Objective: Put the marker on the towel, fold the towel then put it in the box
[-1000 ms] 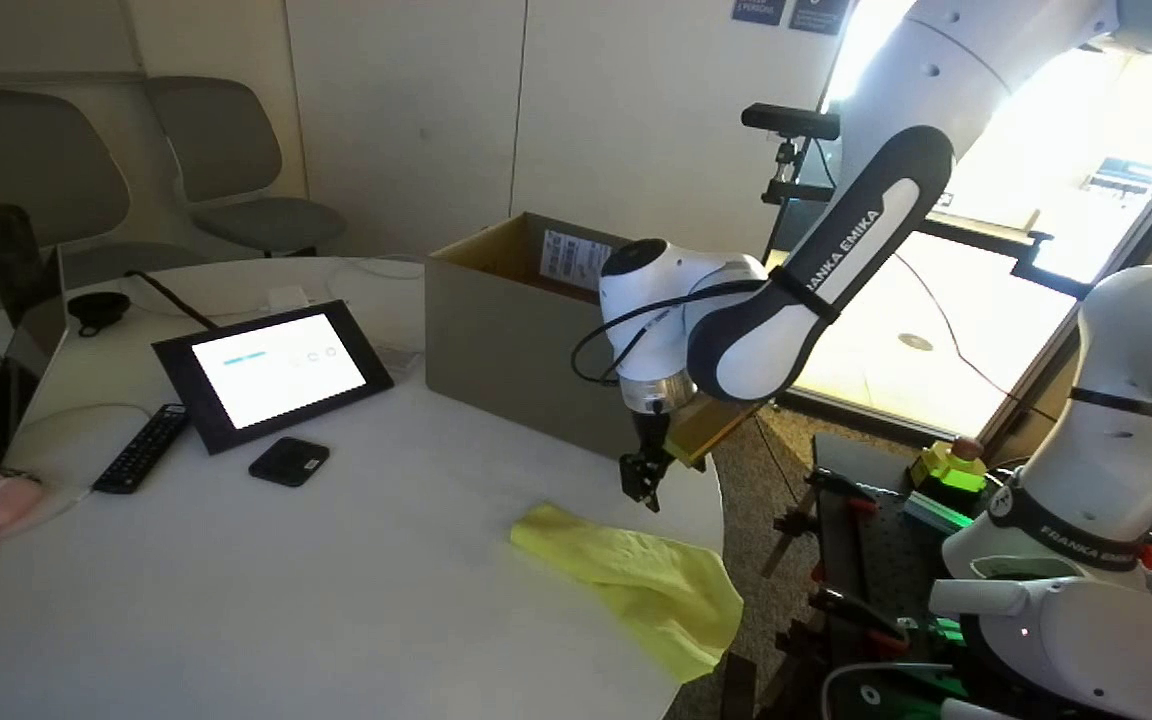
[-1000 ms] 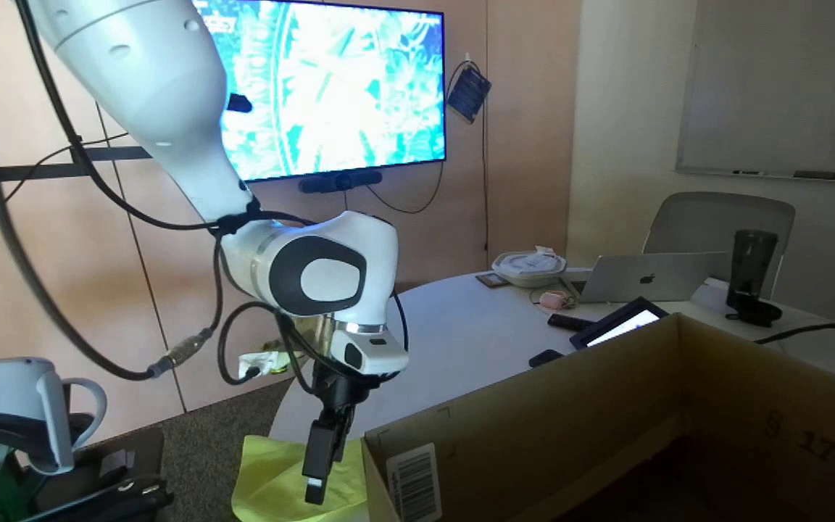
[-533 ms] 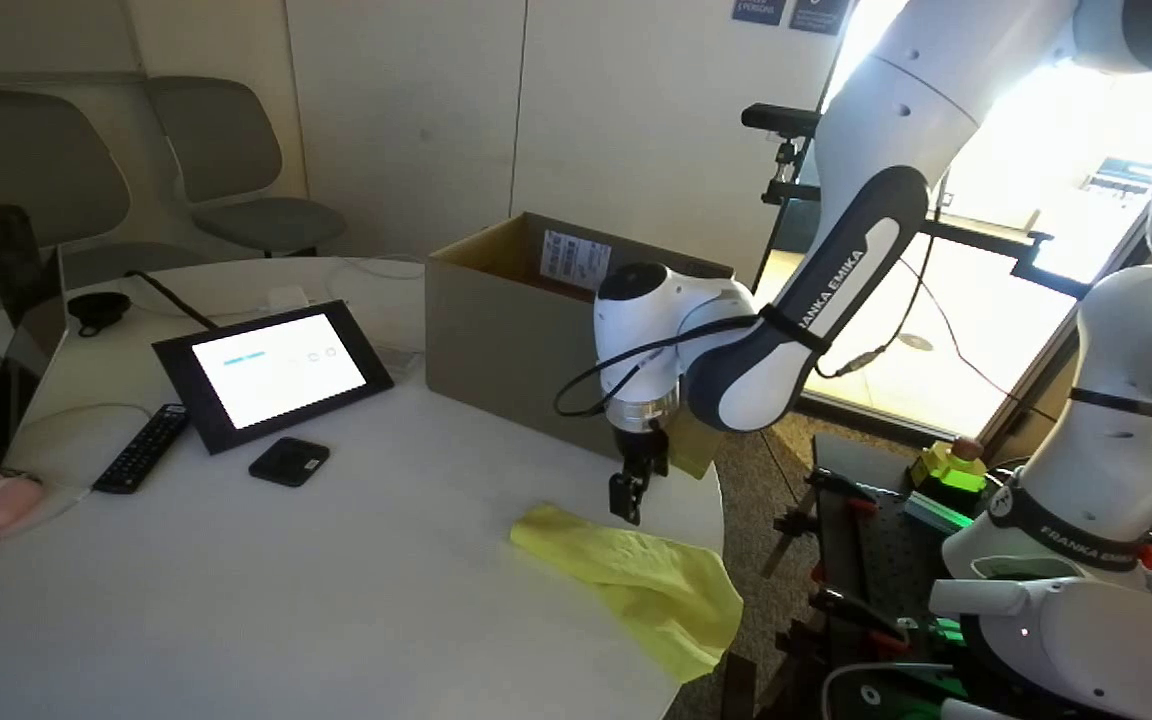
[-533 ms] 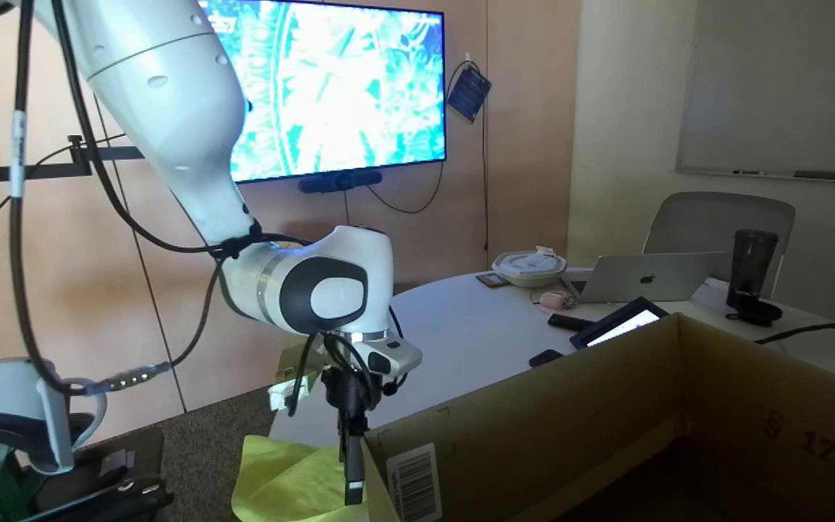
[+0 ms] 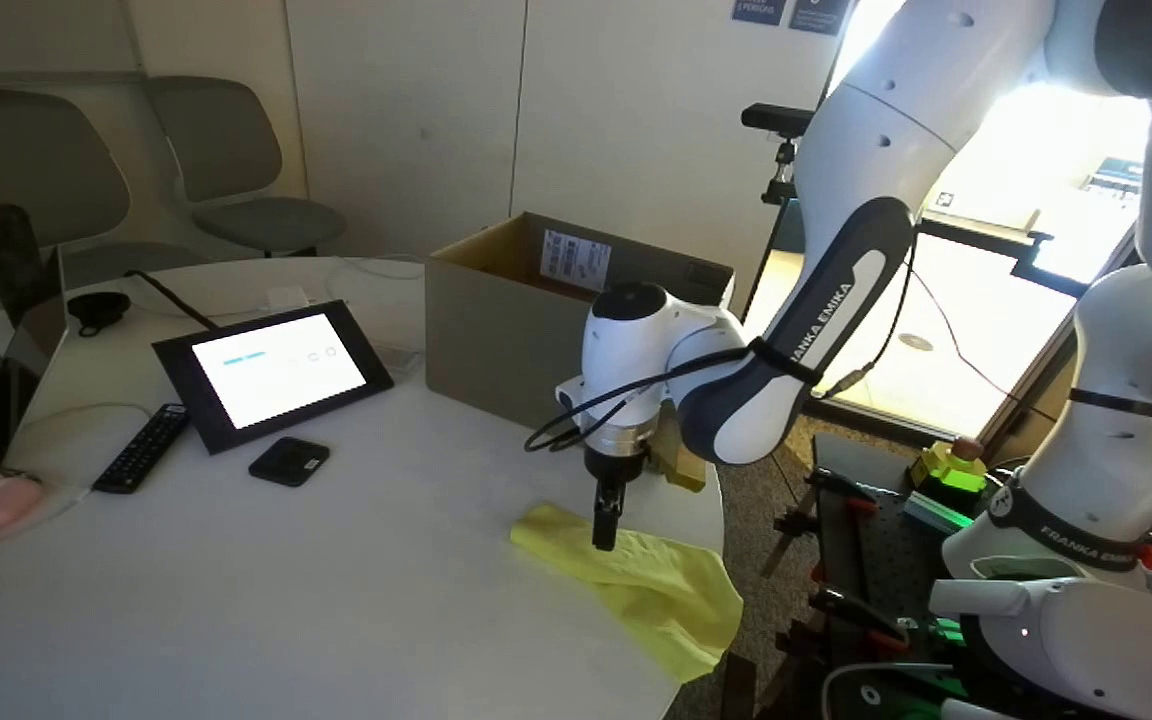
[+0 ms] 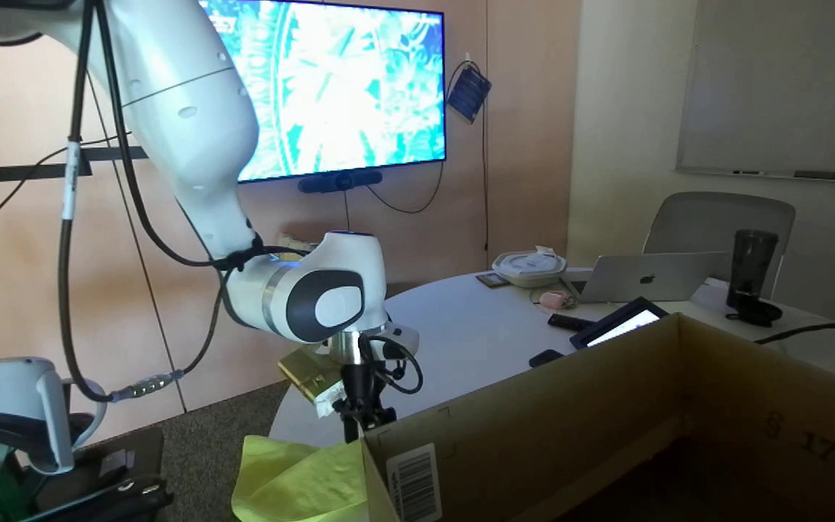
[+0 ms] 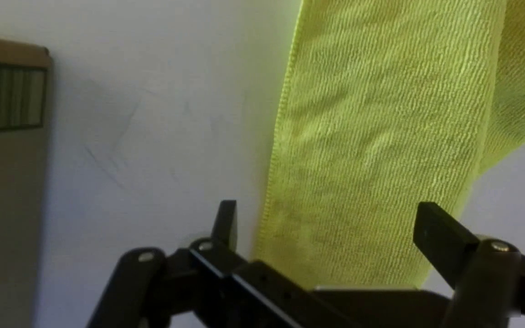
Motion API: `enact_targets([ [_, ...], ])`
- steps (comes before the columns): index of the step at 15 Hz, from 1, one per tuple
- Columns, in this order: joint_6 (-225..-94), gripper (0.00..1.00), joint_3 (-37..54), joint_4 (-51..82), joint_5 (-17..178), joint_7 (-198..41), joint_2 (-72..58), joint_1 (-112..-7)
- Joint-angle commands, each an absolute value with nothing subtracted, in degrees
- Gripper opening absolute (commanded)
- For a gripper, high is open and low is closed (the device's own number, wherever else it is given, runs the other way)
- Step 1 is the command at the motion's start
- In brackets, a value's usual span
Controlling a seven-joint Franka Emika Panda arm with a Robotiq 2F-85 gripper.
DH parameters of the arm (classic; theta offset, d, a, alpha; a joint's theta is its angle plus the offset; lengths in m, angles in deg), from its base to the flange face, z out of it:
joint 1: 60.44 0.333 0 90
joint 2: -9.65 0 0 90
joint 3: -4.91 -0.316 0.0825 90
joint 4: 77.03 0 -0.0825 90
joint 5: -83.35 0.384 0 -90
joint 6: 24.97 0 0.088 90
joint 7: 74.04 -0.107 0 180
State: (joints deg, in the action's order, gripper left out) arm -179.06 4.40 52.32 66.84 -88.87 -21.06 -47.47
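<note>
The towel, a thin yellow-green cloth with a fine ribbed weave and a few soft wrinkles, lies on the white tabletop; a stitched hem runs straight along the side facing the box, and on the opposite side one layer's edge overlaps another that juts out beneath. Over it hangs the hand, spread wide, with only cloth and tabletop showing between its black fingers, so it has hold of nothing; in the wrist view one finger stands outside the hem and the other at the towel's opposite edge. Whether the tips touch the cloth cannot be told. The box, brown cardboard, straight-walled and open-topped, with a white label on its inner wall, stands near the towel, a faintly marked strip of tabletop between them. One end of the towel reaches past the tabletop's curved rim; on the other side, a broad stretch runs to the flat tablet, the slim remote and a squarish black block.
</note>
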Motion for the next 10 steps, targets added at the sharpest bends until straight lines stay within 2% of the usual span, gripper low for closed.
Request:
enact_targets([
  [1, -184.60, 1.00, 1.53, 50.79, 68.03, -77.93, -24.10, -49.97],
  [7, -184.65, 1.00, -9.73, 50.41, 73.86, -56.11, -28.01, -61.39],
  [10, -182.69, 1.00, -10.05, 49.79, 74.67, -52.70, -29.46, -63.00],
])
